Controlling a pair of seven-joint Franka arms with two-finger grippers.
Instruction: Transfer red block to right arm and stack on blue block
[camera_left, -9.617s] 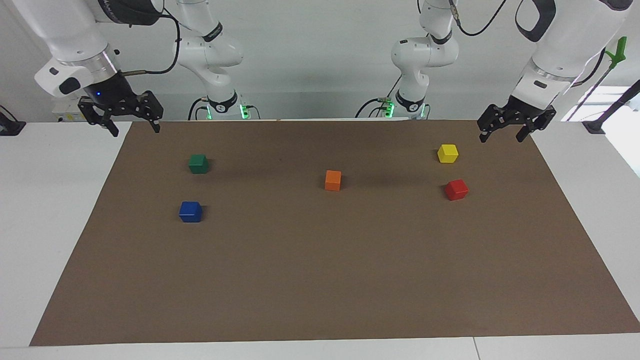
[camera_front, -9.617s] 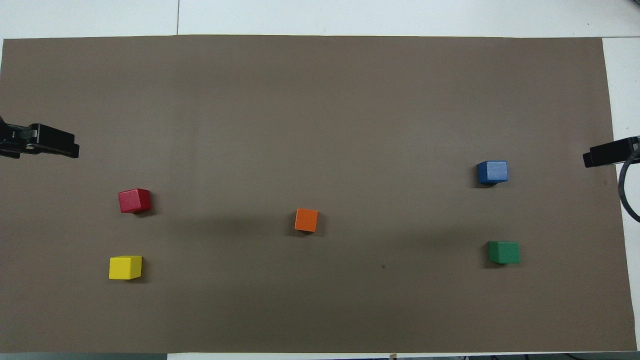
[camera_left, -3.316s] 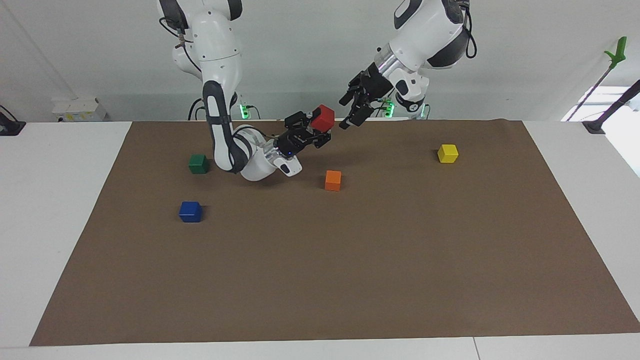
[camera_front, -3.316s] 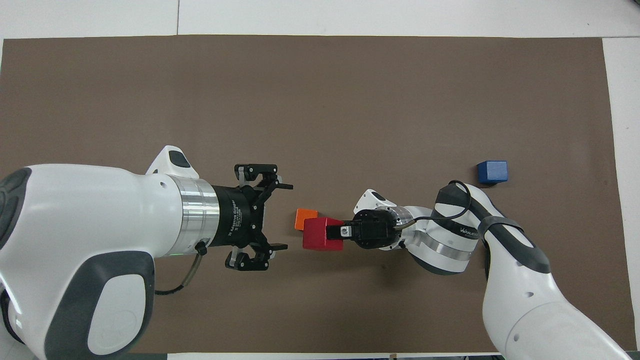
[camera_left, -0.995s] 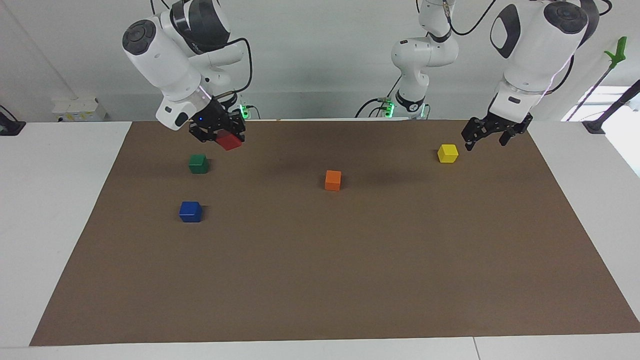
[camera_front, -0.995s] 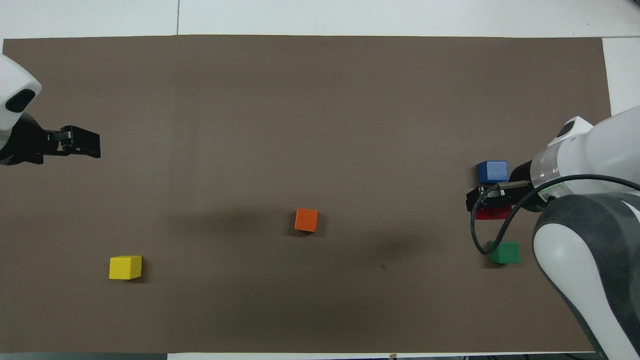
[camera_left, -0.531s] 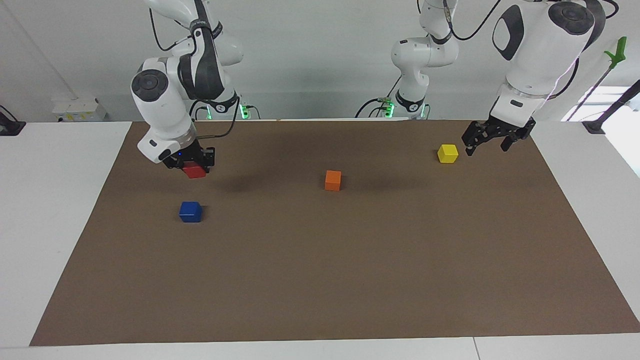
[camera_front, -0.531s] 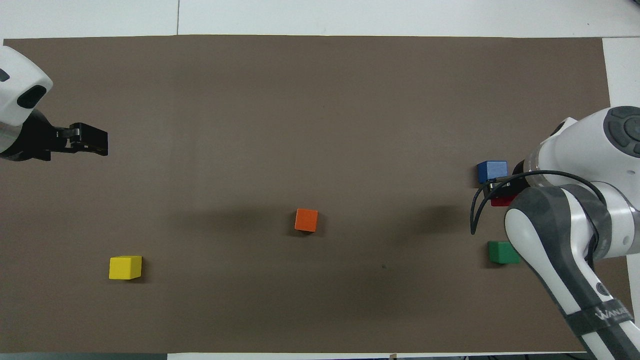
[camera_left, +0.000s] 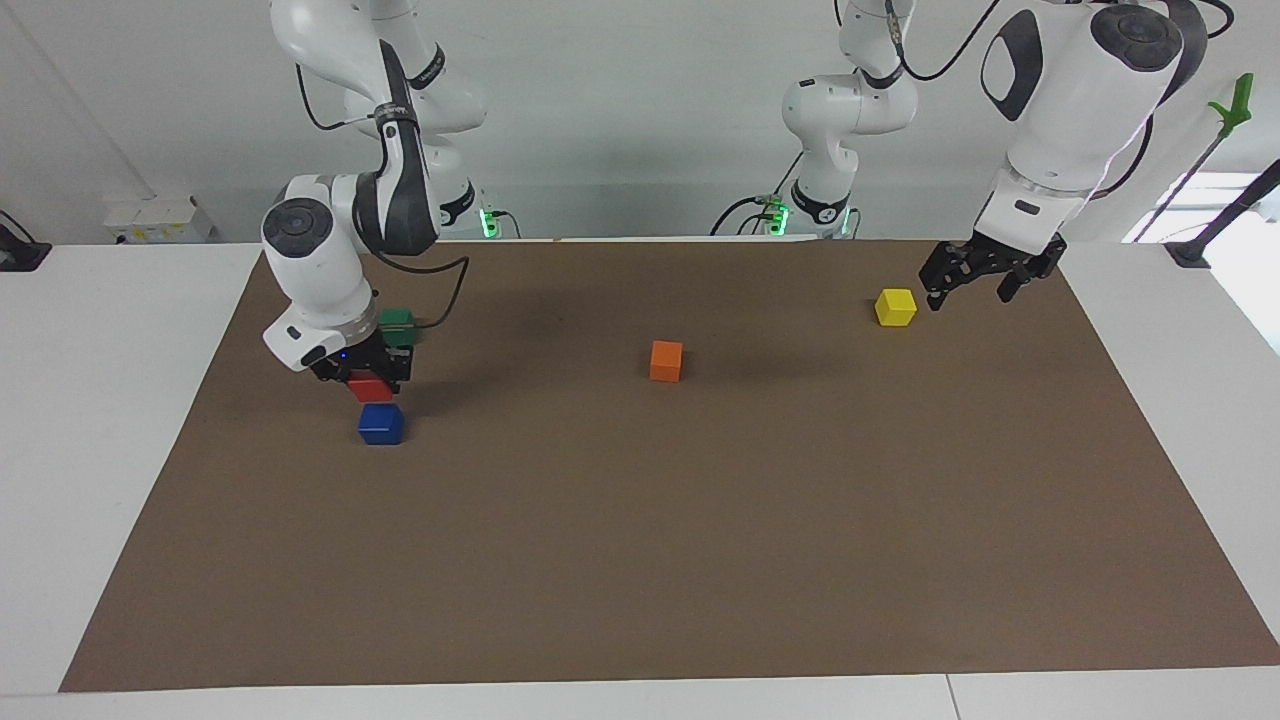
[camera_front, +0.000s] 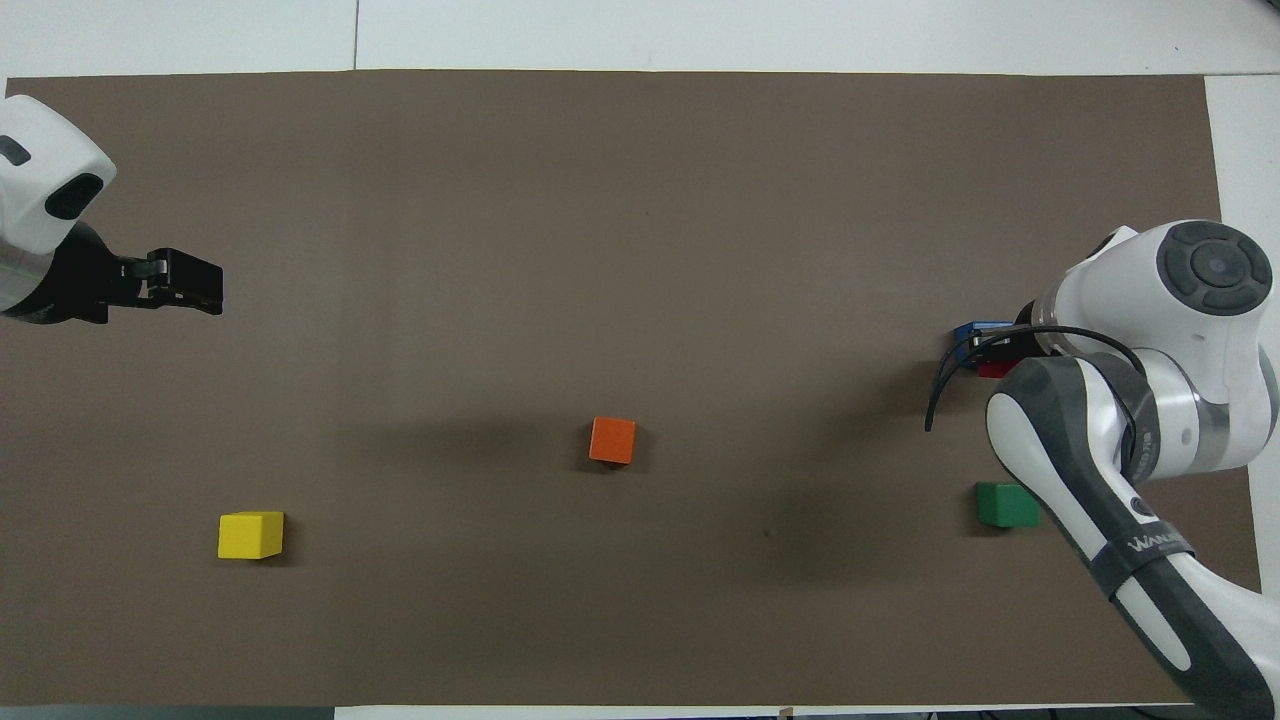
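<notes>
Brown matting covers the counter (camera_left: 60, 400); at left of the facing frame, right gripper (camera_left: 372, 385) fingers clamp the light, rigid, probably slick red block (camera_left: 371, 389) by opposite faces just above the blue block (camera_left: 381, 424), while the left gripper (camera_left: 975, 273), fingers apart, waits at upper right.

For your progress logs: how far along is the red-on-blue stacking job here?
Done: the handover; the right gripper is shut on the red block. In hand: it hangs just over the blue block. Left: lowering and release. The left gripper waits, open, high above the table.

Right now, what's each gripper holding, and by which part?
Right gripper: the red block, clamped from above by its sides, just over the blue block. Left gripper: nothing.
</notes>
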